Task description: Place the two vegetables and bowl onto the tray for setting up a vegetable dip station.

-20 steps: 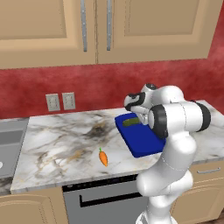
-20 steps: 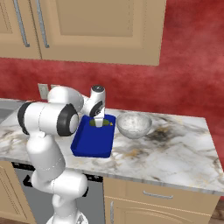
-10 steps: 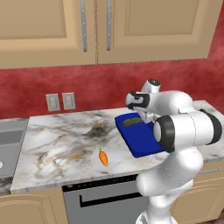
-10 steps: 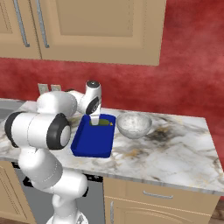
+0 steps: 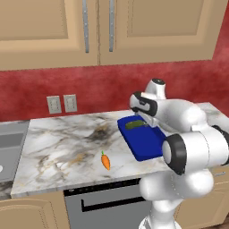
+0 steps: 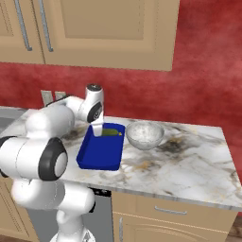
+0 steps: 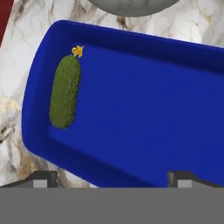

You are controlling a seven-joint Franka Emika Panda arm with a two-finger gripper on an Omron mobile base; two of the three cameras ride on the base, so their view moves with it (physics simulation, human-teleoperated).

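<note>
The dark blue tray (image 5: 145, 144) (image 6: 100, 152) (image 7: 148, 113) lies on the marble counter. The dark-green cucumber-like vegetable (image 5: 134, 125) (image 6: 111, 133) (image 7: 65, 97) rests inside it near the back rim. My gripper (image 6: 97, 129) (image 7: 113, 178) hovers above the tray beside that vegetable, open, with nothing between its fingers. The orange carrot (image 5: 105, 161) lies on the counter left of the tray, near the front edge. The speckled grey bowl (image 6: 144, 134) (image 7: 131, 5) stands on the counter just right of the tray.
A sink (image 5: 9, 147) is set into the counter at the far left. Two wall outlets (image 5: 61, 103) sit on the red backsplash. Wooden cabinets (image 5: 98, 31) hang above. Bare marble (image 6: 189, 160) stretches right of the bowl.
The arm's elbow has swung round toward the front while the open gripper has stayed over the tray, drifting slightly left. The cucumber-like vegetable, carrot and bowl have not moved.
</note>
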